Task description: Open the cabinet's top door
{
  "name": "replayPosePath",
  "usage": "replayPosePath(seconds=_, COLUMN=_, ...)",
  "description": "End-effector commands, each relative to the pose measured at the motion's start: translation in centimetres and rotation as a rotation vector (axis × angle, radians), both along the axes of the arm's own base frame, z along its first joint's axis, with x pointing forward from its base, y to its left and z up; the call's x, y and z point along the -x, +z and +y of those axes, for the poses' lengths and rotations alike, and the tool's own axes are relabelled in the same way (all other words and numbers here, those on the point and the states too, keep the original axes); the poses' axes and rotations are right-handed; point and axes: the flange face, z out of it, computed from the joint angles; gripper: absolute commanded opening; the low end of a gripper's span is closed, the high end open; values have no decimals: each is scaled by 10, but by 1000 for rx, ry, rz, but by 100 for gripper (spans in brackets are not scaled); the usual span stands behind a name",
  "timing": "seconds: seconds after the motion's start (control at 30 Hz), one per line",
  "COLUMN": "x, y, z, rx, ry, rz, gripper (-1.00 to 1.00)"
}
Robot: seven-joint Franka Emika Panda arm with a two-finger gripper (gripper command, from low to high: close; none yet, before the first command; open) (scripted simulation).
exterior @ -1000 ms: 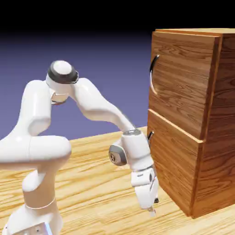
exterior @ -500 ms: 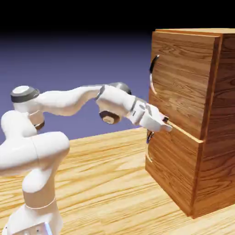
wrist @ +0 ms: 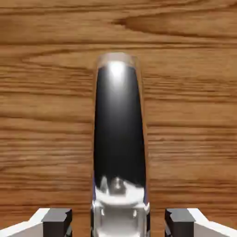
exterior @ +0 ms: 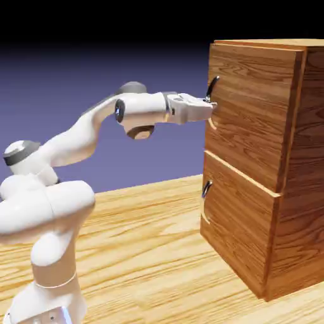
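The cabinet (exterior: 297, 209) of reddish-brown wood stands at the exterior view's right. Its top door (exterior: 253, 120) is flush with the front, and the long dark curved handle (exterior: 209, 107) sits on its left edge. My arm stretches level toward it, and my gripper (exterior: 211, 103) is at the handle's middle. In the hand view the handle (wrist: 119, 134) runs up the middle over the door's wood (wrist: 194, 115). One grey fingertip (wrist: 57, 217) lies to its left and one to its right, each with a gap to the handle, so the gripper is open around it.
Below the top door is the shorter lower panel (exterior: 240, 228) with its small handle (exterior: 205, 188). The wooden table (exterior: 145, 253) runs under the arm and the cabinet.
The hand has risen from low beside the lower panel, past that panel's small handle, up to the top door's long handle. The door has not moved.
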Motion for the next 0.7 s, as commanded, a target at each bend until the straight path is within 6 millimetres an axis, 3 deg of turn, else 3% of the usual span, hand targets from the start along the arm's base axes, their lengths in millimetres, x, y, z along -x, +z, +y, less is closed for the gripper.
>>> replayPosePath(seconds=0.0, x=9, y=0, z=-5, rx=0, ry=30, rz=1, gripper=-100)
replayPosePath(seconds=0.3, x=76, y=0, z=-56, rx=0, ry=284, rz=1, gripper=-100)
replayPosePath(seconds=0.67, x=117, y=0, z=-105, rx=0, ry=479, rz=0, gripper=-100)
